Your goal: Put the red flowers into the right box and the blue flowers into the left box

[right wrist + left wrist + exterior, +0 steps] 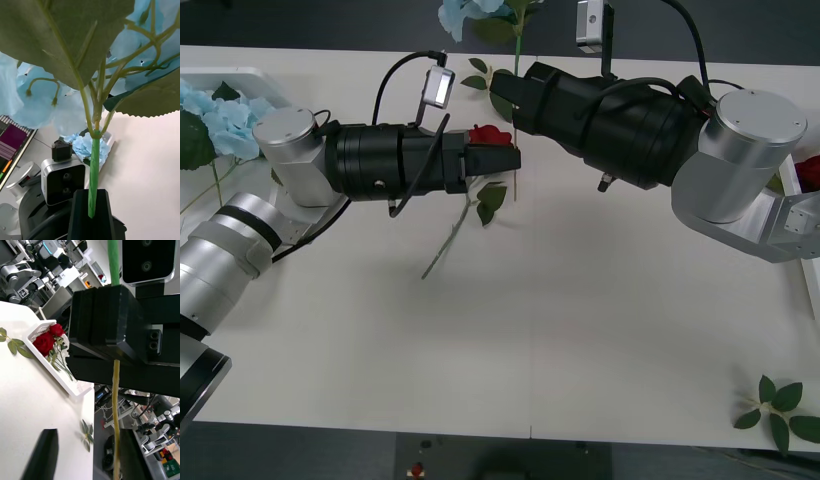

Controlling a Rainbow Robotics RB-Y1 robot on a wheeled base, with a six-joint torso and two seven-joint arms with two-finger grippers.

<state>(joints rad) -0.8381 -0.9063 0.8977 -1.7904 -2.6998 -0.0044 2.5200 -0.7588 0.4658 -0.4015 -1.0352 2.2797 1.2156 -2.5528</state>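
- White surface (560, 330) spreads below both my arms, with a loose green leaf sprig (780, 408) lying well off to the right of my right pincer, near the close corner.
- My left pincer (512, 160) sits at mid-surface, pointing toward the right arm. In the left wrist view its fingers (41, 453) stand apart, and a thin pale stem (116, 416) runs between them; I cannot tell whether they touch it.
- One red rose (490, 134) shows right at the tip of that left pincer, its stem (450, 235) trailing down and back across the surface, with leaves just beside the tip.
- My right pincer (92, 210) is clamped on the green stem of a blue flower (93, 165); the pale blue head (470, 15) rises beyond the pincer, at the far edge of the surface.
- The two pincers are close together, nearly tip to tip.
- Behind my left arm, more blue flowers (220, 125) lie in the left box (230, 74).
- Two red flowers (48, 339) lie in the right box (75, 386), well apart from the left pincer; the front view shows a bit of red (810, 170) past my right elbow.
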